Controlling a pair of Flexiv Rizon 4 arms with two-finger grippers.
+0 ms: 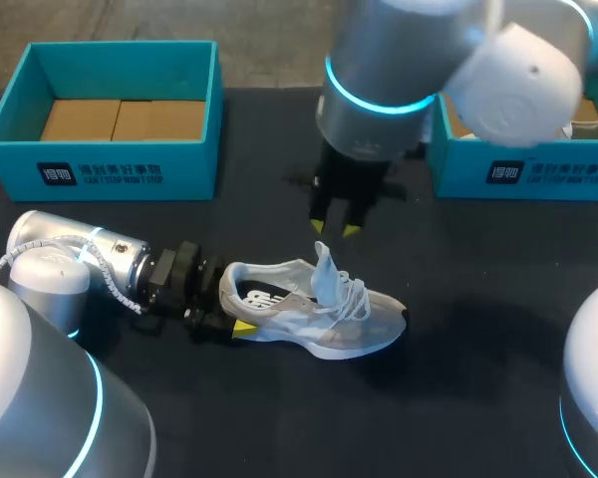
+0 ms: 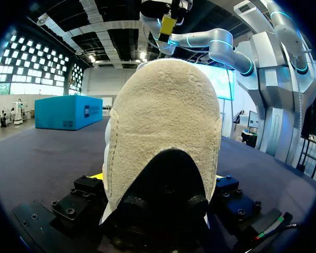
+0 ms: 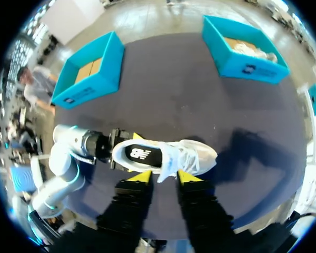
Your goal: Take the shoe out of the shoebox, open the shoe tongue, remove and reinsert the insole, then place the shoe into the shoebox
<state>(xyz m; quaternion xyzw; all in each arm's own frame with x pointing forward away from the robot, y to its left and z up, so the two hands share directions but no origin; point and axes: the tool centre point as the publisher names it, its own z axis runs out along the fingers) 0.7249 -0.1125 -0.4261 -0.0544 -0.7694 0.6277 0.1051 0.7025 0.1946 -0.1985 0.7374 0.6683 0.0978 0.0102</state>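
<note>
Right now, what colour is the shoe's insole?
Insole: black with a white mark; clearest in the right wrist view.

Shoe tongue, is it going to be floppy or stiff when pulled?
Probably floppy: the tongue looks thin and bends at its tip. The shoe seems to be light mesh, so it might lift with it, though the left gripper clamps its heel.

Left claw (image 1: 231,309) blocks shoe (image 1: 324,319) heel, right claw (image 1: 335,227) over tongue (image 1: 325,269), toe side open

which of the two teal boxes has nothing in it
The open teal cardboard shoebox on the far left: only its bare brown floor shows. The other teal shoebox, at far right, holds something white.
</note>
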